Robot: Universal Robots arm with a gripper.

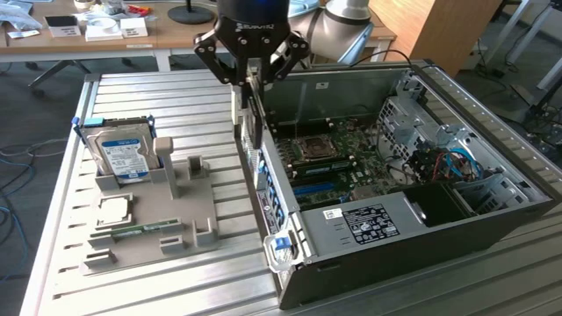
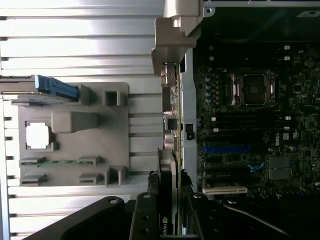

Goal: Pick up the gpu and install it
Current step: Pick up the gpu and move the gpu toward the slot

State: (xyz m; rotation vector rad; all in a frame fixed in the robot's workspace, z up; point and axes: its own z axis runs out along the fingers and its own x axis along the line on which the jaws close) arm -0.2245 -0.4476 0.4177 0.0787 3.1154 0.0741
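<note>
Gripper (image 1: pixel 253 74) pinching gpu (image 2: pixel 167 180); card hangs straight below it, over the open PC case (image 1: pixel 422 257) side wall.

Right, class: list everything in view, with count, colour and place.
gpu: one, dark with silver bracket, upright at the case's wall.
computer case: one, black, open, on the table.
motherboard: one, green, inside the case.
hard drive: one, silver and blue, standing in the holder.
holder: one, grey, beside the case.
processor chip: one, silver, in the holder.
memory stick: one, green, in the holder.
table: one, silver, slatted.
pincer: one, black, closed on the gpu.
</note>
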